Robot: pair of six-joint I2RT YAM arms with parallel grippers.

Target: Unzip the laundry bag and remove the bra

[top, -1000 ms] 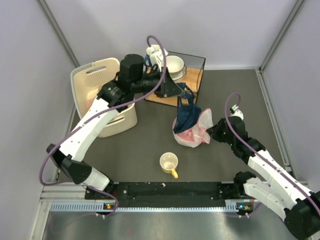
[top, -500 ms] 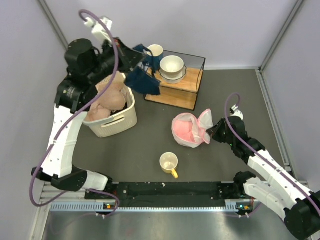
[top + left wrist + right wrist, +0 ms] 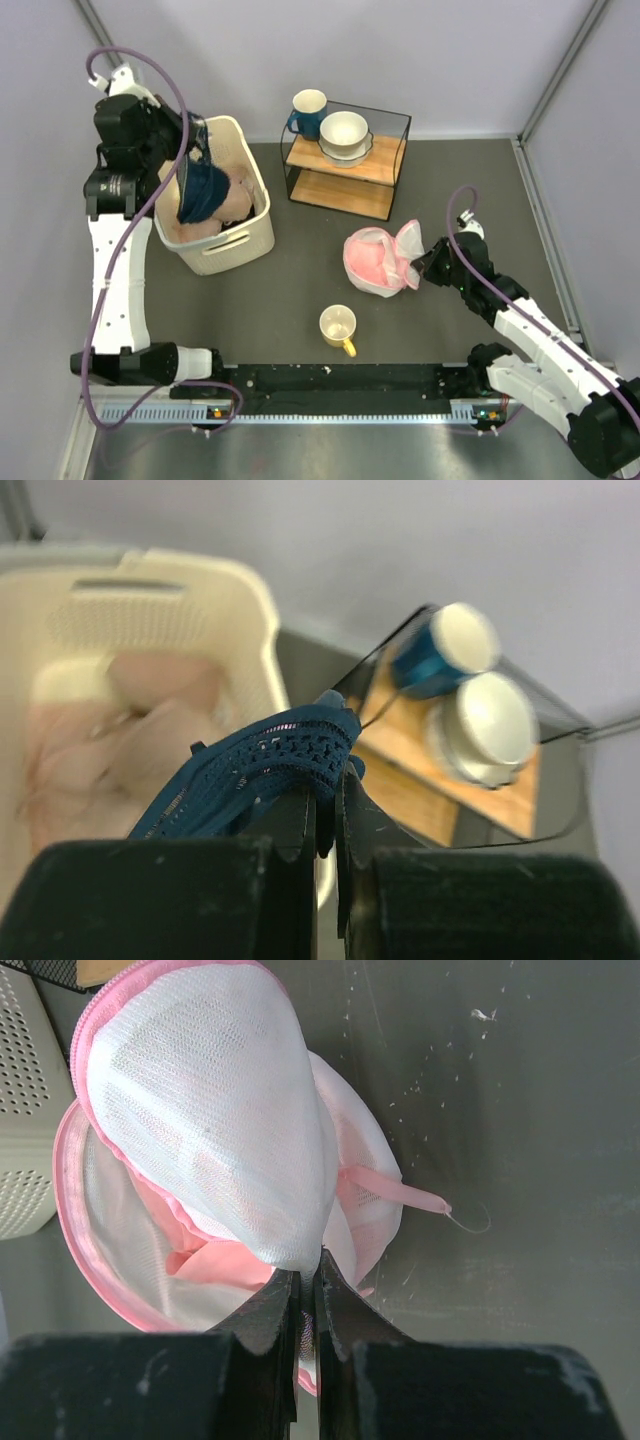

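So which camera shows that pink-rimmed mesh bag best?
The right wrist view: the laundry bag fills the frame, flap open, mesh and pink rim sharp, with the right gripper pinching its flap. The top view shows it small; the left wrist view misses it.

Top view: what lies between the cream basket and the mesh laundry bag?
Nothing: in the top external view only bare dark tabletop separates the cream basket from the laundry bag. The yellow mug sits off that line.

Dark table (image 3: 300, 290) carries basket (image 3: 236, 246), rack (image 3: 340, 190), laundry bag (image 3: 372, 262), yellow mug (image 3: 337, 326).
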